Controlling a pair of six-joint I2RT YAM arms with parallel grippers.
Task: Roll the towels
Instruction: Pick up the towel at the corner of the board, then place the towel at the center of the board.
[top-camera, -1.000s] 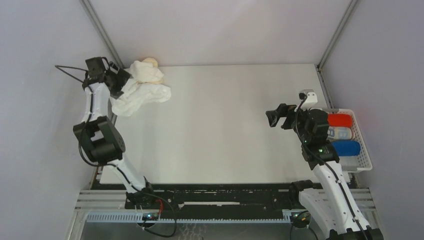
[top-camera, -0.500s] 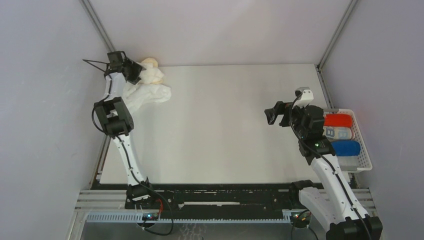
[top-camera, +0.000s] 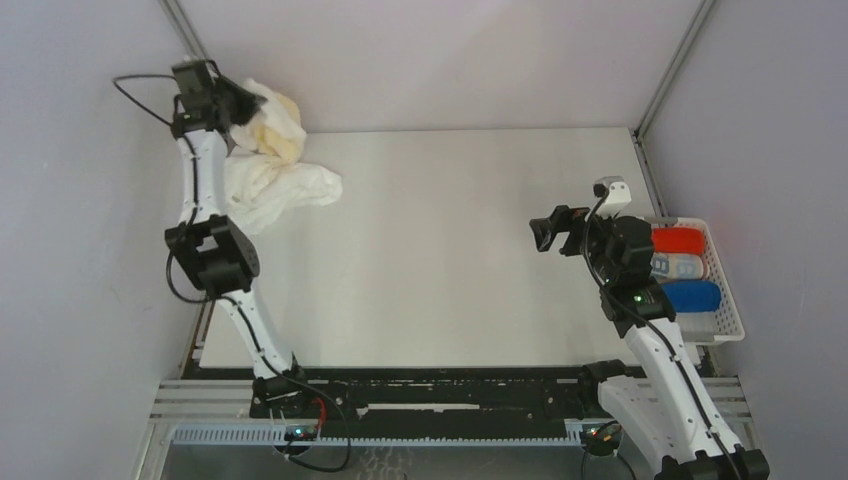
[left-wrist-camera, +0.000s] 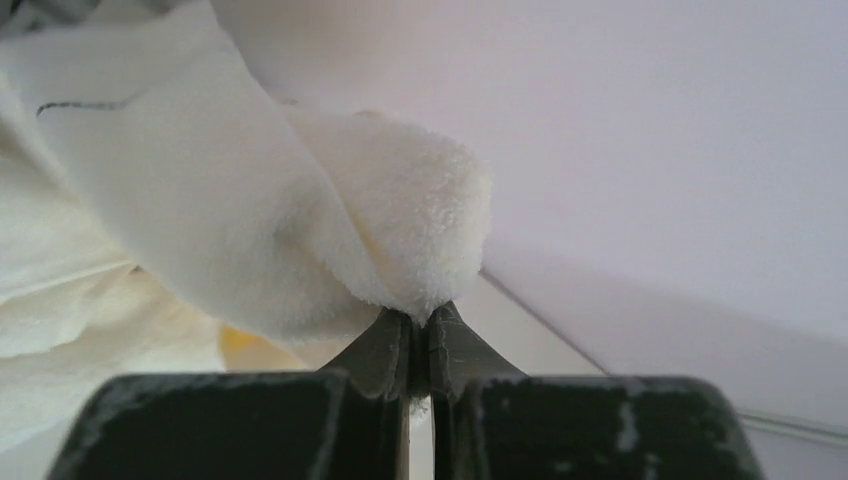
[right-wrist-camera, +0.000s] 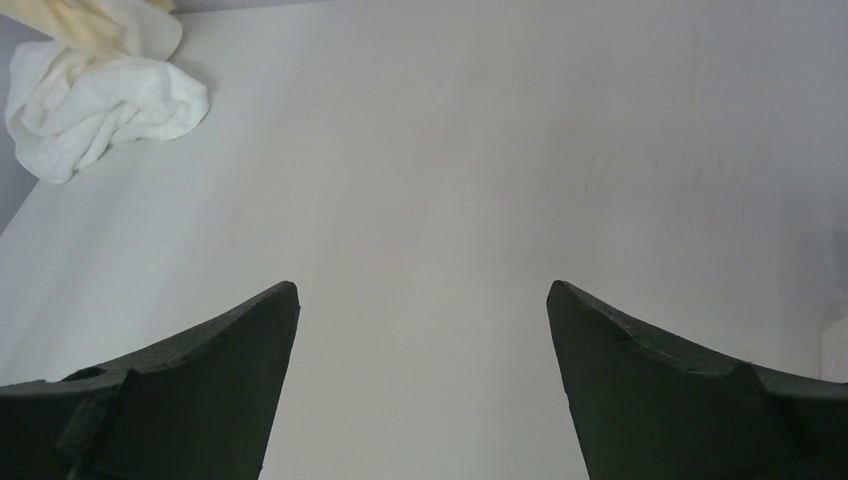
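Far across the bench (top-camera: 450, 250) from the basket (top-camera: 733, 322), the left jaws pinch a cream towel (top-camera: 275, 130) above the white towel (top-camera: 280, 190). The right jaws stand spread beside the basket, which holds three rolled towels (top-camera: 682, 267).

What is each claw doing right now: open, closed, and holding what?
Left claw: closed, pinching a fold of the soft cream terry towel.
Right claw: open, holding nothing.
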